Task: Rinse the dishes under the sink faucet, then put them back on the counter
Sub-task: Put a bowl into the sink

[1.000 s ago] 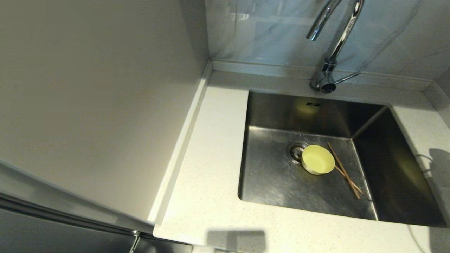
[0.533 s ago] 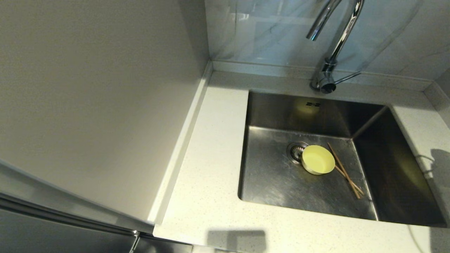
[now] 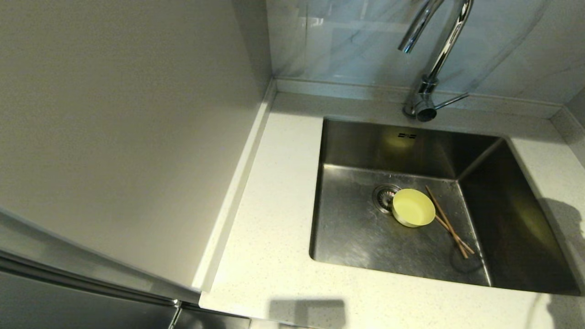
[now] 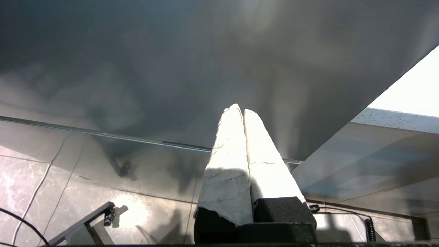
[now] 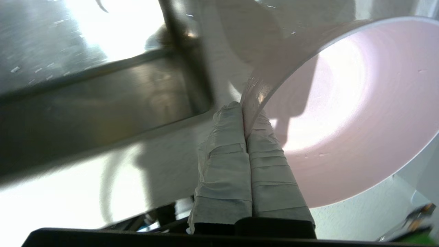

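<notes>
My right gripper (image 5: 244, 111) is clenched on the pink bowl's (image 5: 346, 116) rim, beside the sink (image 3: 356, 237). The yellow bowl (image 3: 413, 208) and chopsticks (image 3: 450, 224) lie in the basin, lower right of the head view. My left gripper (image 4: 239, 111) is pressed closed, parked.

sink (image 3: 361, 237): steel basin set in counter (image 3: 274, 219) | yellow bowl (image 3: 413, 208): upright on sink floor, just beside drain (image 3: 385, 197) | chopsticks (image 3: 450, 224): flat on floor, touching bowl's right side | faucet (image 3: 432, 59): behind sink, spout over basin, no water seen
</notes>
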`<state>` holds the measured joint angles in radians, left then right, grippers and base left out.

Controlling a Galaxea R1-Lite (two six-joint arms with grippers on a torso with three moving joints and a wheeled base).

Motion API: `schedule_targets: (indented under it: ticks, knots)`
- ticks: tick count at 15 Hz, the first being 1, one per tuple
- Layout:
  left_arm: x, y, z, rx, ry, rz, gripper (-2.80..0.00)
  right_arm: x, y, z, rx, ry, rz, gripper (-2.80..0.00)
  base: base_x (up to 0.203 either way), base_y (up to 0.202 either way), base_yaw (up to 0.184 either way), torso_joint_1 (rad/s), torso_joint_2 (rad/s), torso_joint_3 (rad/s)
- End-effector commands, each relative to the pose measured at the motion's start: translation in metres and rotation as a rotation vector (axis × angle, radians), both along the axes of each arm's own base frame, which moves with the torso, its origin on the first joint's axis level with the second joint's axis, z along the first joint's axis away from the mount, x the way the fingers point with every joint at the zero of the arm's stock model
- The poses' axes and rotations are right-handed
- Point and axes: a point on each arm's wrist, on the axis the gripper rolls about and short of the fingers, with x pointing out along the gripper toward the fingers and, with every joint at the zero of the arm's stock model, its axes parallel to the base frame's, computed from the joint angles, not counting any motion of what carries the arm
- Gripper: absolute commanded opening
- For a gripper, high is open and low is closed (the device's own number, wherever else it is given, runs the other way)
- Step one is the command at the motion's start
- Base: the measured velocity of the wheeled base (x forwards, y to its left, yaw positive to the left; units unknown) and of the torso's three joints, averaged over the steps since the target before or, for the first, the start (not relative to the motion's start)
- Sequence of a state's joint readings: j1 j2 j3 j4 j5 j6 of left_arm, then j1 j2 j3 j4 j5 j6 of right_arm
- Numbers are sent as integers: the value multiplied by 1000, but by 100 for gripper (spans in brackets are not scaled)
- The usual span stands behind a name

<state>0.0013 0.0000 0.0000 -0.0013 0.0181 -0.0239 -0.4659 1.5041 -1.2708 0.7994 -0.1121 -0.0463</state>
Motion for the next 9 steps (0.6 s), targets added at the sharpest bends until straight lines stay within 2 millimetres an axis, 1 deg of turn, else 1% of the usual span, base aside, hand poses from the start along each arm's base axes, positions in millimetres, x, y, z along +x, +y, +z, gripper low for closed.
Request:
schedule_targets:
  ticks: [1,3,4,7,9]
  knots:
    - [0,0,0,-1,-3,1,-280,-11,31,16,-59,-61,101,-280,0,0,0,0,0,0]
    - [0,0,0,-1,-3,1,-280,0,53,20,-111,-84,197,-280,0,0,0,0,0,0]
    - [0,0,0,-1,-3,1,-280,10,64,20,-121,-90,251,-280,0,0,0,0,0,0]
    - [0,0,0,-1,-3,1,-280,49,92,22,-124,-102,381,-280,0,0,0,0,0,0]
    - [0,0,0,-1,-3,1,-280,69,117,22,-120,-114,475,-280,0,0,0,0,0,0]
